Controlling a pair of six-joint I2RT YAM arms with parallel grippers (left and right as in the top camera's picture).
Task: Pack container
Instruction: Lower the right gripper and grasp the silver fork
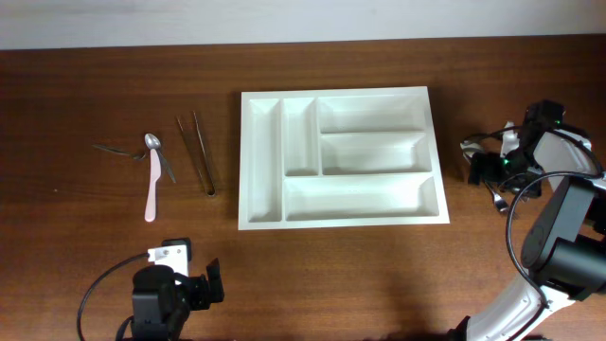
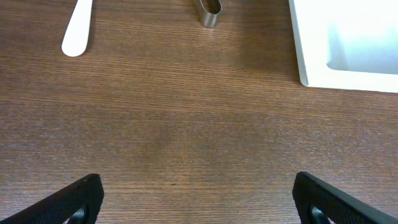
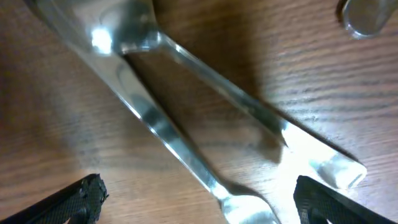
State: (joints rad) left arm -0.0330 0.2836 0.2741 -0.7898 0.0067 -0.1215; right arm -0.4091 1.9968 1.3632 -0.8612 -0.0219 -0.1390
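Ahead of the left gripper and off to its left lies a pale pink handle. The rounded end of the metal tongs sits almost straight ahead. Farther out, a spoon crosses a thin grey utensil. Directly beneath the right gripper, two shiny metal utensils cross on the wooden table — one white-tipped — with a clear rounded piece ahead to its right.

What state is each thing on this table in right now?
Tray: empty, all five compartments bare.
Pink-handled utensil: lying flat left of the tray.
Spoon: lying flat beside it.
Tongs: lying flat, not held.
Metal cutlery: lying loose, overlapping, not gripped.
Left tool: open, over bare wood.
Right tool: open, above the cutlery.
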